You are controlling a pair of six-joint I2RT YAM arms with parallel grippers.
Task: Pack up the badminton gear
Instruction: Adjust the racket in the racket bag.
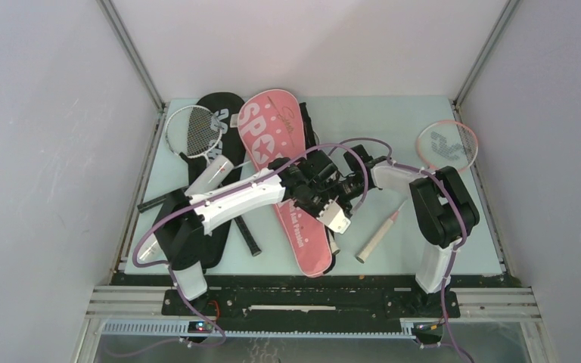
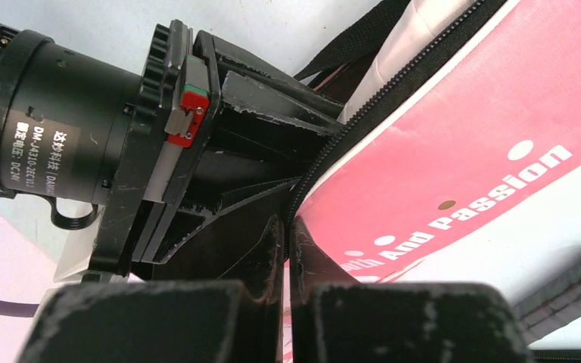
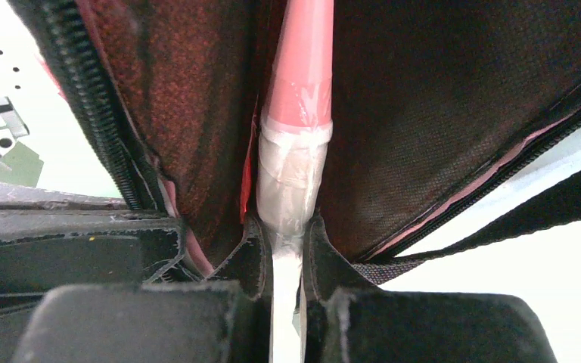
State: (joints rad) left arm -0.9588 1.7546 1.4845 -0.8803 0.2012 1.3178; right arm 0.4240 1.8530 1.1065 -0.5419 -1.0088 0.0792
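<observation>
The pink "SPORT" racket cover (image 1: 287, 162) lies in the middle of the table. My left gripper (image 1: 314, 187) (image 2: 287, 227) is shut on the cover's black zipper edge (image 2: 325, 155). My right gripper (image 1: 342, 181) (image 3: 286, 234) meets it from the right, shut on a racket's pink-and-white handle between the cover's dark inner flaps (image 3: 424, 113). The pink racket (image 1: 445, 144) lies at the right, outside the cover. A white-framed racket (image 1: 194, 130) rests on the black cover (image 1: 223, 106) at the far left, with the white tube (image 1: 212, 175) beside it.
The cover's black strap (image 3: 545, 204) runs along its right side. The right gripper's body (image 2: 219, 128) sits close against my left fingers. The pink racket's handle (image 1: 378, 236) points toward the near edge. Grey walls close in the table on three sides.
</observation>
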